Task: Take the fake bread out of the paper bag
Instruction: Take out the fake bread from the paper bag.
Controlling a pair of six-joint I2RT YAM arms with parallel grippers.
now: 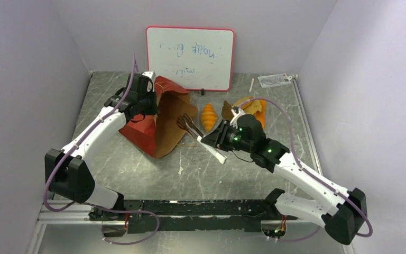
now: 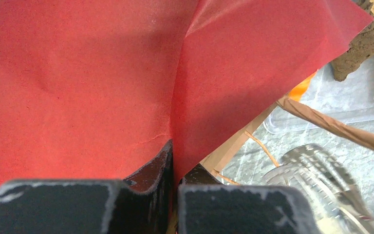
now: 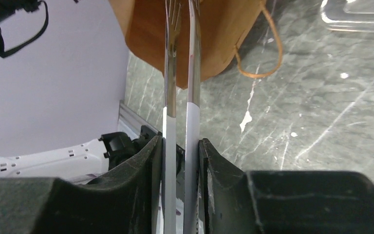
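Left jaws pinch paper bag [image 1: 166, 132]; right jaws squeeze tongs [image 3: 193, 114].

A red-framed whiteboard [image 1: 190, 57] with faint blue scribbles is leaning against the back wall, standing on the grey marbled counter [image 1: 232, 174]. Metal tongs [image 1: 201, 138] with white handles are pointing toward the far left, their arms squeezed close together. A printed card [image 1: 276, 80] is lying in the far right corner, and a white scrap [image 1: 181, 170] is lying near the middle.

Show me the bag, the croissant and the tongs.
bag [image 1: 166, 129], top view, brown side panel.
croissant [image 1: 208, 116], top view, middle of its ridged back.
tongs [image 3: 170, 78], right wrist view, left metal blade.
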